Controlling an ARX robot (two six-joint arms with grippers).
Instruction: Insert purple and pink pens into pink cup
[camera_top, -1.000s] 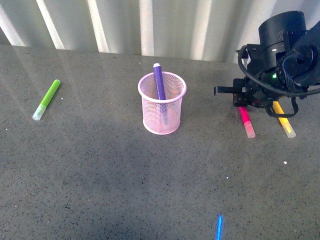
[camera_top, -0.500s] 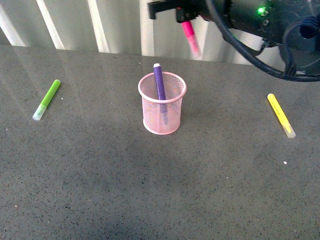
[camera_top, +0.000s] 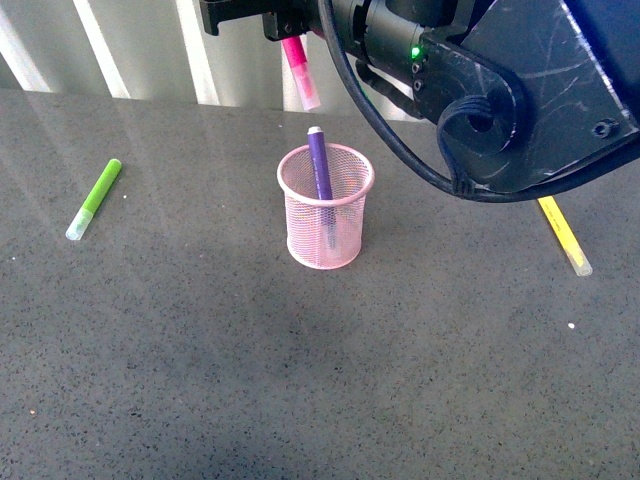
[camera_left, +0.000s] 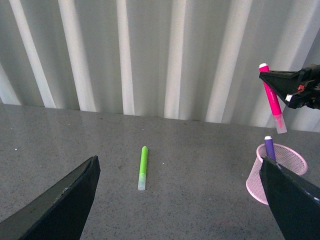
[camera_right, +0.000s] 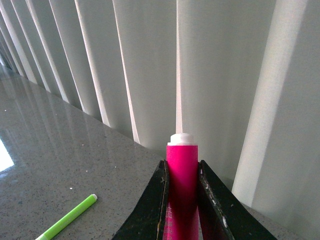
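Pink on pink here: the magenta pink pen (camera_top: 300, 68) is up in the air, clamped in the right jaws near its top end, pale cap pointing down. It hangs a little tilted, right above the pink cup (camera_top: 322, 238), its cap clear of the rim and just above the tip of the purple pen (camera_top: 319, 165). The right wrist view shows both fingers pressed tight against the pen's magenta barrel.

That purple pen is already inside the mesh cup, standing almost upright and leaning slightly, its top end poking out over the rim. The cup itself sits upright around the middle of the grey speckled surface (camera_top: 300, 380).

Over to the left jaws, spread wide apart and holding nothing. They show only in the left wrist view, high over the surface, both dark fingers framing the scene.

Off to the far left lies the lime-green marker (camera_top: 93, 200), flat on the surface, well apart from the cup. Out on the right, the yellow marker (camera_top: 564, 236) lies flat too, partly hidden behind the big black right arm (camera_top: 520, 90).
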